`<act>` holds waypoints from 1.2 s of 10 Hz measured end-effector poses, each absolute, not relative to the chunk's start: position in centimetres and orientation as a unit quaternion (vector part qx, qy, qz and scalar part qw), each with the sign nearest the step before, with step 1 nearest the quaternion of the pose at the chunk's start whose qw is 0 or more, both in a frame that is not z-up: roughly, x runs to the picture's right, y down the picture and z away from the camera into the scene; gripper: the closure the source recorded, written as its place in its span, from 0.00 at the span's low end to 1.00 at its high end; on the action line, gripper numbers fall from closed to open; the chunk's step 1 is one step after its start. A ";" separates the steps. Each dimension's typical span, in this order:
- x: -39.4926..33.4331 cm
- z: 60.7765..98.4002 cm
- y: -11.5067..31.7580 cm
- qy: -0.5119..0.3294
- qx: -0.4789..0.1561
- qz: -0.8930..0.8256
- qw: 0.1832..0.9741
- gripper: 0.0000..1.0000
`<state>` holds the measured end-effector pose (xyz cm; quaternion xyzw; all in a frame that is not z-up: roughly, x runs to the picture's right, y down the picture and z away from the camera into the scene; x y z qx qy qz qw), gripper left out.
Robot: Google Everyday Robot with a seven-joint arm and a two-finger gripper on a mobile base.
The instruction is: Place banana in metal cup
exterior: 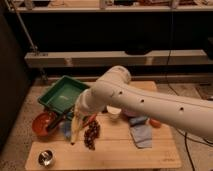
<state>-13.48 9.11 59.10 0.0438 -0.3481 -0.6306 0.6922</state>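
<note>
The pale cream-yellow banana (75, 130) hangs almost straight down from my gripper (81, 114), which is shut on its upper end. It is held above the left-middle of the wooden table (115, 155), between the red bowl and a dark cluster. The shiny metal cup (46, 157) stands upright near the table's front left corner, below and to the left of the banana's tip. My white arm (145, 102) reaches in from the right and hides the table's middle.
A green tray (61, 92) sits at the back left. A red bowl (43, 124) with a dark utensil is in front of it. A dark grape-like cluster (91, 134), a white cup (114, 111), a blue cloth (142, 135) and an orange fruit (155, 122) lie to the right.
</note>
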 end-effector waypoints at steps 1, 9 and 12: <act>-15.9 58.3 9.8 -0.358 0.064 -0.645 0.673 1.00; -18.0 57.6 10.2 -0.364 0.091 -0.658 0.653 1.00; -21.0 58.1 9.7 -0.367 0.161 -0.669 0.626 1.00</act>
